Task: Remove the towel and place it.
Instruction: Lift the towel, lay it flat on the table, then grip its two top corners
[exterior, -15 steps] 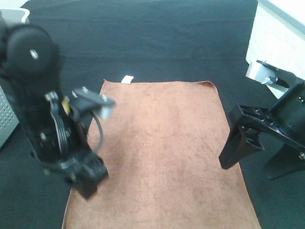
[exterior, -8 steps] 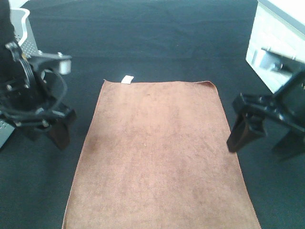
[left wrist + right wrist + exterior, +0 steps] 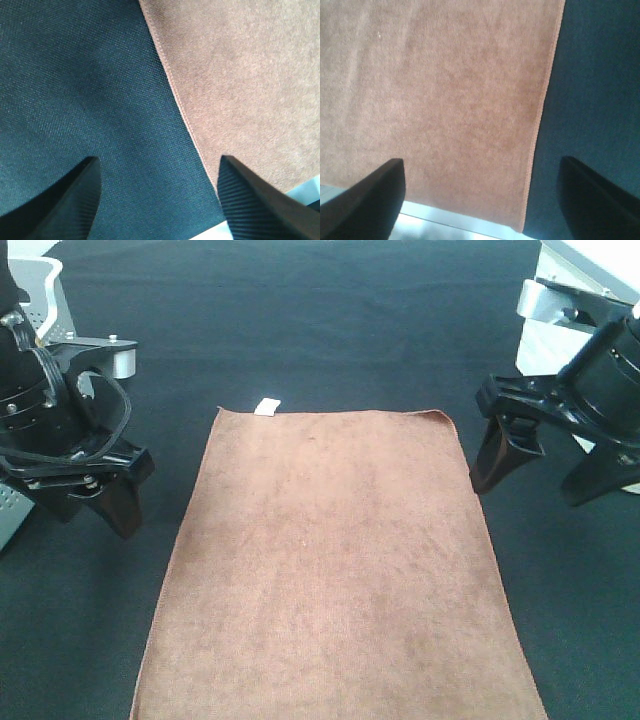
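The brown towel [image 3: 335, 560] lies spread flat on the black table cloth, its small white tag [image 3: 267, 406] at the far short edge. My left gripper [image 3: 90, 505] is open and empty, beside the towel's left long edge and off the cloth. In the left wrist view the towel [image 3: 250, 75] and its hem run between the open fingers [image 3: 65, 200]. My right gripper [image 3: 545, 470] is open and empty at the towel's right long edge near the far corner. In the right wrist view the towel [image 3: 445, 90] fills most of the space between the fingers [image 3: 365, 200].
A grey perforated basket [image 3: 12, 505] stands at the left edge behind my left arm. A white block [image 3: 570, 320] sits at the far right corner. The black cloth [image 3: 300, 320] covers the table around the towel.
My left arm has swung left, off the towel, to its left edge. My right gripper has moved toward the far end of the right edge. The towel has not moved.
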You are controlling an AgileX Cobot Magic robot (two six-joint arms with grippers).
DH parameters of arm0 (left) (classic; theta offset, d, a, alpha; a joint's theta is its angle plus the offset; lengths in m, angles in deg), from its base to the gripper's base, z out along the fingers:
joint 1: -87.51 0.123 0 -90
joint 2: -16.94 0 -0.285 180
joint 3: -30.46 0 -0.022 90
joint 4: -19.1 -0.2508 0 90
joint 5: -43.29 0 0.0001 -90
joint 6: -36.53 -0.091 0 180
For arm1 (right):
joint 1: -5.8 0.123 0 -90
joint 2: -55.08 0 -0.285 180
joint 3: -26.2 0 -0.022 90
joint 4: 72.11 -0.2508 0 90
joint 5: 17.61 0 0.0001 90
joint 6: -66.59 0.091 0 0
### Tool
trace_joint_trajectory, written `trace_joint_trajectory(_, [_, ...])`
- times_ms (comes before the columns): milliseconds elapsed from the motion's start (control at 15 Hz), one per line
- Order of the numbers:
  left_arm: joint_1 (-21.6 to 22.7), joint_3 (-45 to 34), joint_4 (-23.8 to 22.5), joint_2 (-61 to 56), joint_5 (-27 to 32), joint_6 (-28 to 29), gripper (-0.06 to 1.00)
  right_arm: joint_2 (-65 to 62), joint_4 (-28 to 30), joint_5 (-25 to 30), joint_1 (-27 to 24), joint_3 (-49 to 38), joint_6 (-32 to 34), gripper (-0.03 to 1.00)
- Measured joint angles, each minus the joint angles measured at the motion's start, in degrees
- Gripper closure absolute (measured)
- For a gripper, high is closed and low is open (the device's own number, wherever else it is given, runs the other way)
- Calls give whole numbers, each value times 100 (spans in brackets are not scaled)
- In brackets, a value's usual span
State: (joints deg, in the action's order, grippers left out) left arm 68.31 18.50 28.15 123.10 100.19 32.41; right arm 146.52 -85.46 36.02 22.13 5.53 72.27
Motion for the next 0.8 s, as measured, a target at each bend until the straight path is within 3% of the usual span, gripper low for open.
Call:
trace_joint_trajectory(267, [0,0,0,0,-115,52,14,344,46,0,-286,367,-57,21])
trace_joint_trajectory(800, [0,178,0,0,-292,178,13,699,17,34,-682,653,-286,21])
